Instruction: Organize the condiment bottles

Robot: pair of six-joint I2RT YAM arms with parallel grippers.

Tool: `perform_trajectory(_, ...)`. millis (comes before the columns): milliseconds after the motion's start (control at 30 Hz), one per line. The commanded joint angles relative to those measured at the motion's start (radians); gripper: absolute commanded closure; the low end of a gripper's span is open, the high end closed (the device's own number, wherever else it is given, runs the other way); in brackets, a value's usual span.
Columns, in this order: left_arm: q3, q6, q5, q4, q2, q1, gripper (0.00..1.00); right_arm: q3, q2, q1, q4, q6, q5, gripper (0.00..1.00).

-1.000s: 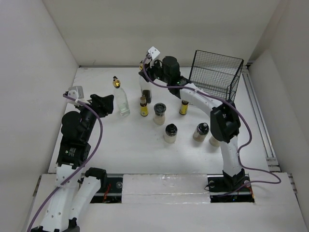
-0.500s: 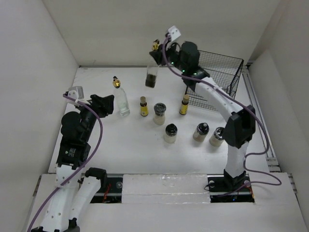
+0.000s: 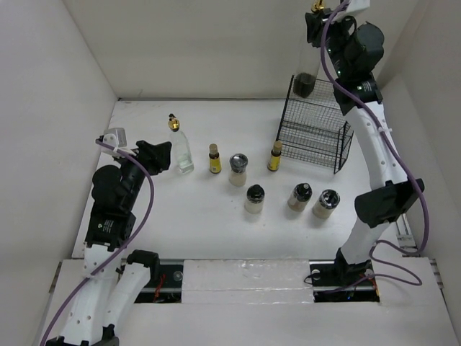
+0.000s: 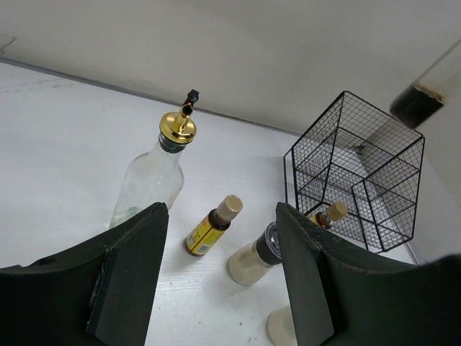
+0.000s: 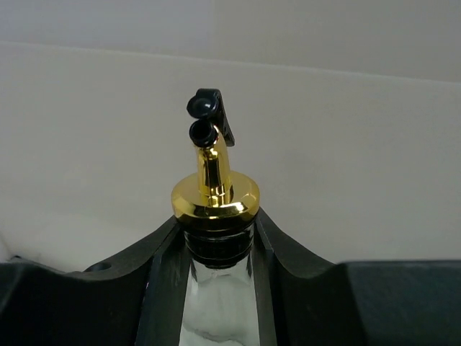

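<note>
Fingers on the right (image 3: 318, 26) clamp a tall bottle (image 3: 306, 78) by its neck, high above the basket (image 3: 311, 134); left fingers (image 3: 159, 153) gape empty.

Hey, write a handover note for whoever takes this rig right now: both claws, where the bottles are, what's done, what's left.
Right claw: shut on the neck of the dark-bottomed tall bottle, held high above the wire basket.
Left claw: open, holding nothing, beside the clear tall bottle.
On the table: two yellow bottles, four shaker jars.
Done: no bottle is in the basket yet.
Left: probably lower the held bottle in, then sort the other seven.
</note>
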Motion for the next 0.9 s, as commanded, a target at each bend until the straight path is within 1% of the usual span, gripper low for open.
perform_trajectory(0,0.005,0.013,0.018,0.061,0.006,-0.002,0.43,0.090,0.017,-0.026,0.010,-0.020,0.055,1.00)
perform_trajectory(67,0.005,0.013,0.018,0.062,0.006,-0.002,0.43,0.113,0.040,-0.044,-0.001,-0.020,0.055,1.00)
perform_trajectory(200,0.005,0.013,0.031,0.062,0.017,-0.002,0.43,0.136,0.089,-0.067,-0.012,-0.029,0.105,1.00)
perform_trajectory(333,0.005,0.013,0.031,0.062,0.017,-0.002,0.43,0.127,0.116,-0.067,-0.012,-0.038,0.213,1.00)
perform_trajectory(367,0.005,0.013,0.031,0.062,0.007,-0.002,0.43,0.127,0.117,-0.067,0.005,-0.038,0.266,1.00)
perform_trajectory(433,0.005,0.013,0.031,0.062,0.006,-0.002,0.43,0.115,0.129,-0.047,0.036,-0.038,0.326,1.00)
perform_trajectory(567,-0.004,0.004,0.041,0.062,0.006,-0.002,0.43,0.164,0.167,-0.029,0.045,-0.038,0.457,1.00)
perform_trajectory(600,-0.004,0.004,0.041,0.062,0.006,-0.002,0.43,0.164,0.178,-0.029,0.056,-0.038,0.515,1.00)
perform_trajectory(733,-0.004,0.004,0.041,0.062,0.006,-0.002,0.43,0.173,0.187,-0.004,0.068,-0.038,0.633,1.00)
perform_trajectory(833,-0.004,0.004,0.041,0.062,-0.004,-0.002,0.43,0.066,0.163,0.022,0.120,-0.048,0.705,1.00)
perform_trajectory(867,-0.004,0.004,0.041,0.062,-0.004,-0.002,0.43,0.025,0.152,0.022,0.175,-0.048,0.705,1.00)
